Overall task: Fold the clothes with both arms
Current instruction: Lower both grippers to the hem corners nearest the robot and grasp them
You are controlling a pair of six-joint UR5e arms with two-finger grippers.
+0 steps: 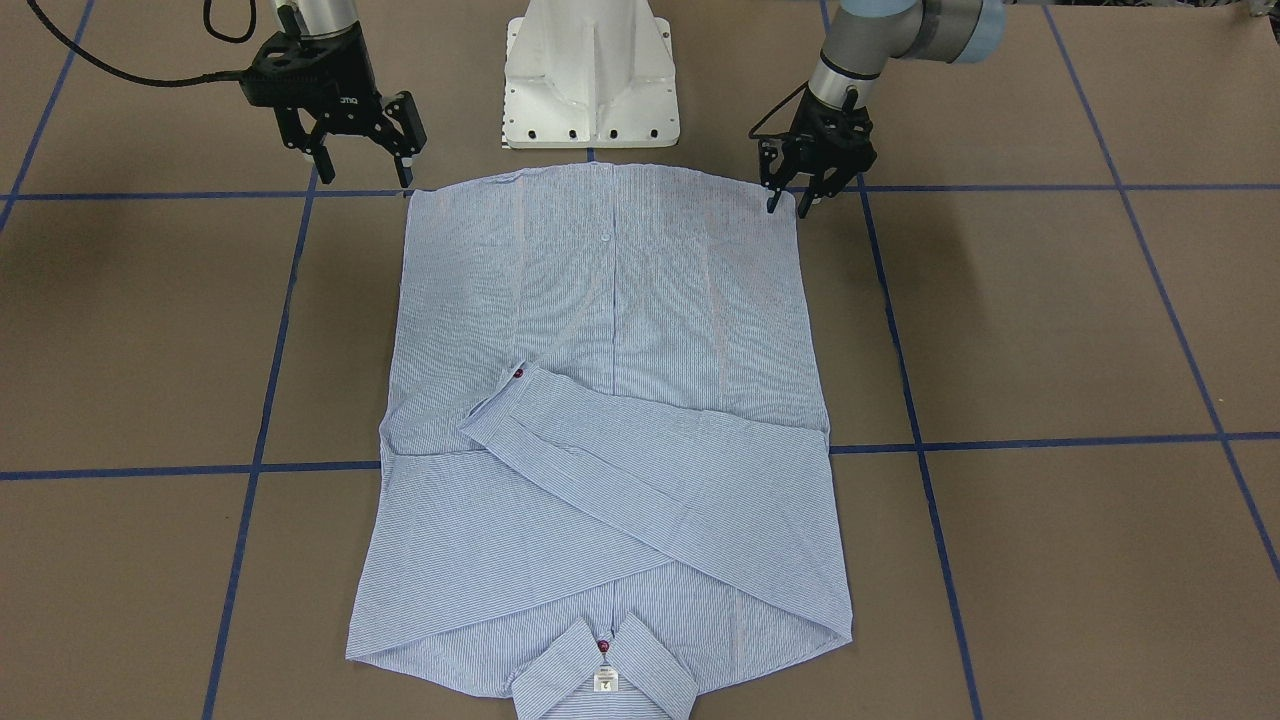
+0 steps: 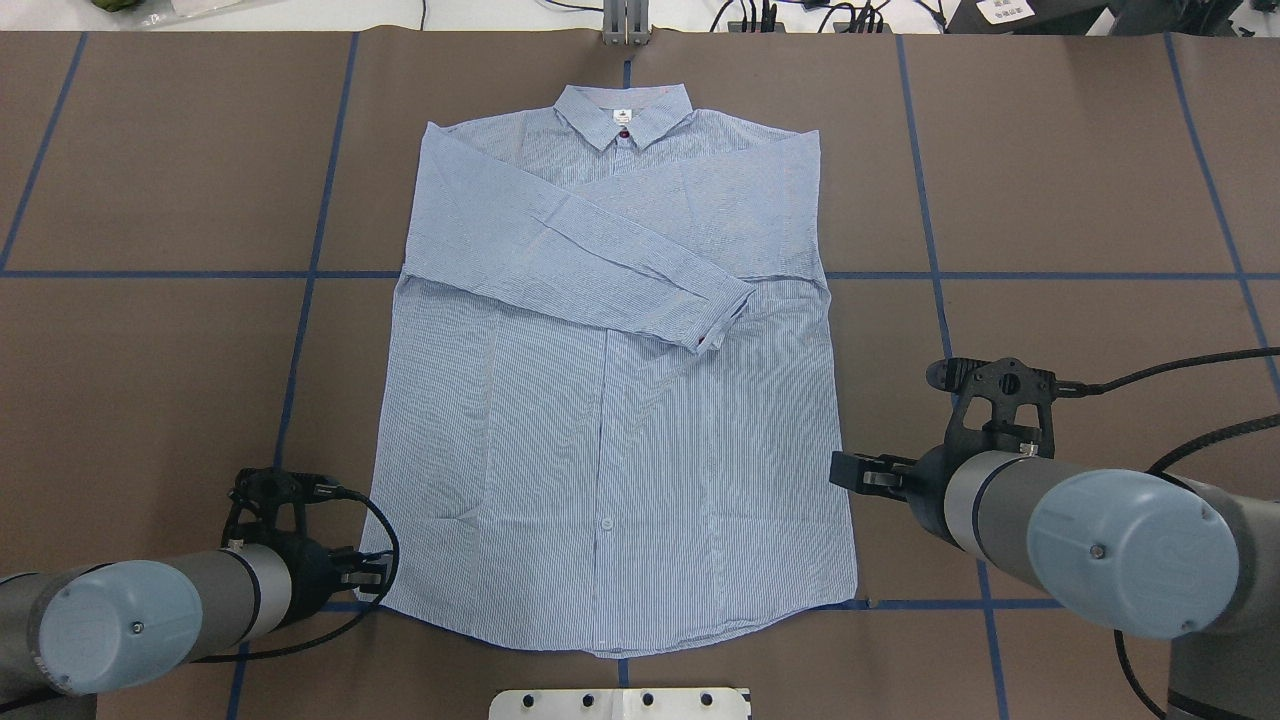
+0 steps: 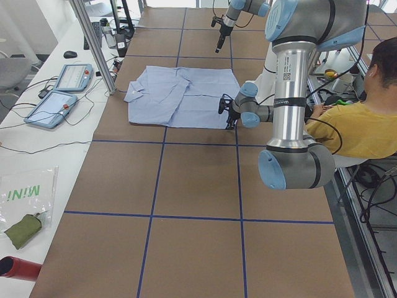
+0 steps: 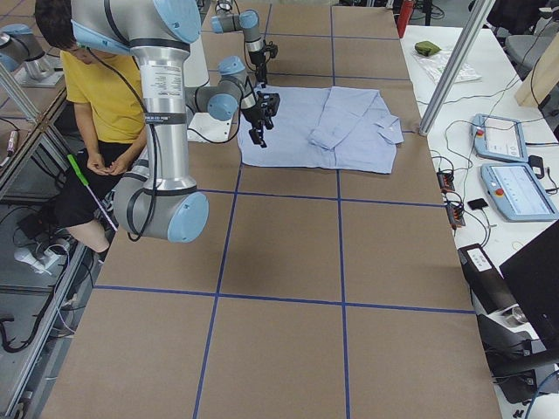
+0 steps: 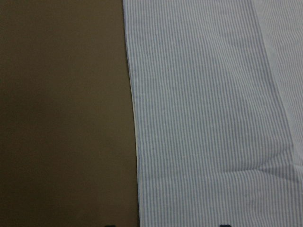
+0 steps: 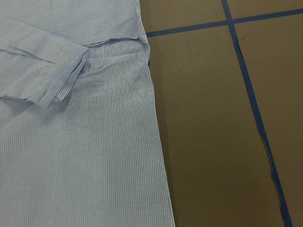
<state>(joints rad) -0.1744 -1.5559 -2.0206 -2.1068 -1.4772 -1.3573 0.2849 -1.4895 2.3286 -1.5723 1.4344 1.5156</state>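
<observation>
the shirt [image 1: 610, 300] is lying flat and face up on the table [image 1: 1050, 320] straight out from the white base [image 1: 590, 80]. its hem [image 1: 600, 170] is just beside the base and its collar [image 1: 600, 670] is at the end far from it. both sleeves [image 1: 650, 450] are crossed over the chest, so i'd guess the sides are done and the bottom-up fold comes next.

that would explain the arms: one at each hem corner, either side of the base. the left gripper [image 1: 787, 205] is low, right at its corner, fingers a little apart, holding nothing. the right gripper [image 1: 365, 178] hangs higher, just outside its corner, fingers wide apart, also empty. two matching corner grabs should keep the hem straight when it lifts.
</observation>
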